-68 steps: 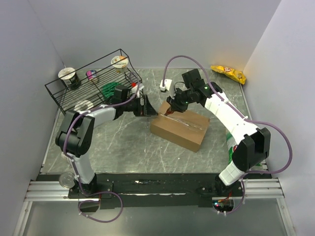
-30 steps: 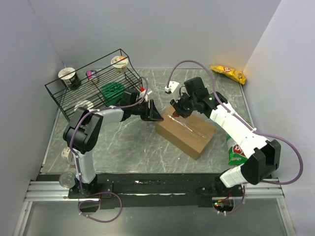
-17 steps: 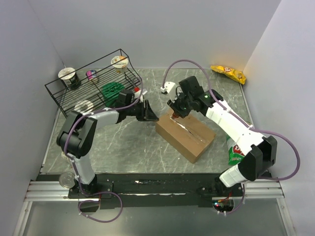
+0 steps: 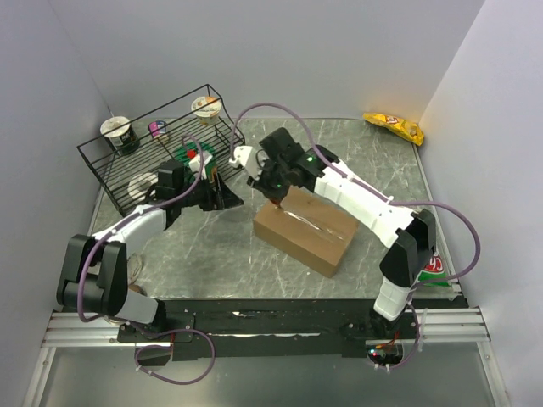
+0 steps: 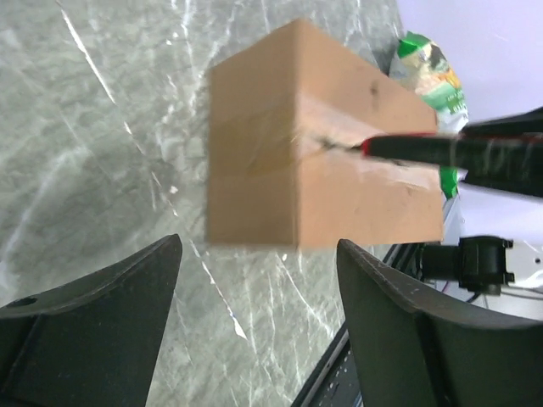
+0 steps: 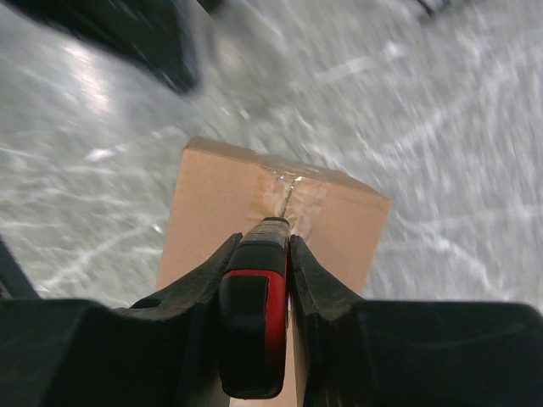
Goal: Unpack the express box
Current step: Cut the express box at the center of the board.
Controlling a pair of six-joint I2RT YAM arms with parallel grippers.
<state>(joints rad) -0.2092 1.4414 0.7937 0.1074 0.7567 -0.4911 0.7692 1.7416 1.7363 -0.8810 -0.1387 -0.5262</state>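
Note:
The express box (image 4: 310, 242) is a brown carton lying closed on the marble table, its top seam taped. My right gripper (image 4: 276, 190) hangs over the box's far left end, shut on a red-and-black box cutter (image 6: 254, 314). The cutter's tip rests on the clear tape at the seam's end on the box (image 6: 208, 203). My left gripper (image 4: 229, 199) is open just left of the box, not touching it. In the left wrist view the box (image 5: 254, 170) lies beyond the left gripper (image 5: 259, 284), with the cutter (image 5: 407, 148) reaching in from the right.
A black wire rack (image 4: 161, 140) holding several cups stands at the back left, close behind the left arm. A yellow snack bag (image 4: 393, 127) lies at the back right. A green snack bag (image 4: 434, 267) lies by the right arm's base.
The right arm has swung left with the cutter, and the box now sits further left. The left gripper has pulled back toward the rack and opened wider.

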